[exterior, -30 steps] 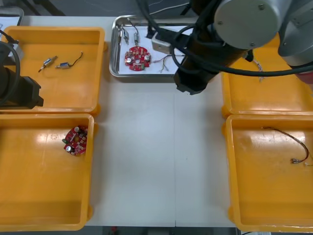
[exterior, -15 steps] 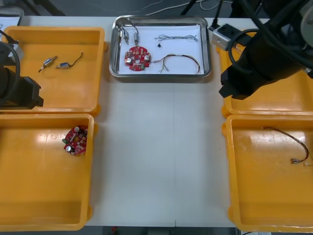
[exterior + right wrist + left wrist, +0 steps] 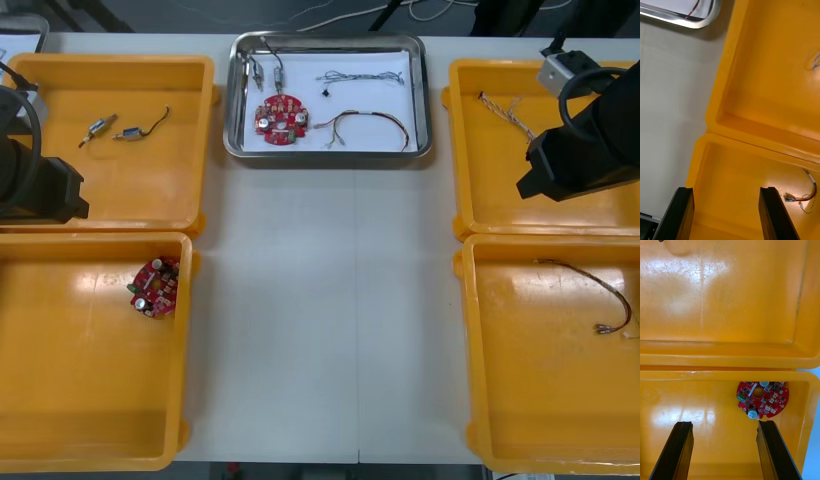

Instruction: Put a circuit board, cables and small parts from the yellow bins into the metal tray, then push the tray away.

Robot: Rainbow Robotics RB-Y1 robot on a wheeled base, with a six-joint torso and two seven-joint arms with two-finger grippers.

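The right gripper (image 3: pixel 727 191), fingers spread and empty, hangs over the ridge where the two right-hand yellow bins (image 3: pixel 763 131) meet; the left gripper (image 3: pixel 724 425), also spread and empty, is parked over the left bins (image 3: pixel 730 363). The metal tray (image 3: pixel 330 153) sits at the far middle of the table (image 3: pixel 320 300), well apart from both, seemingly holding its circuit board (image 3: pixel 279 118), cables (image 3: pixel 365 122) and small parts (image 3: pixel 266 70). A low sweep toward it could snag a finger on the bin wall, and an off-centre push could spin the tray against a bin.
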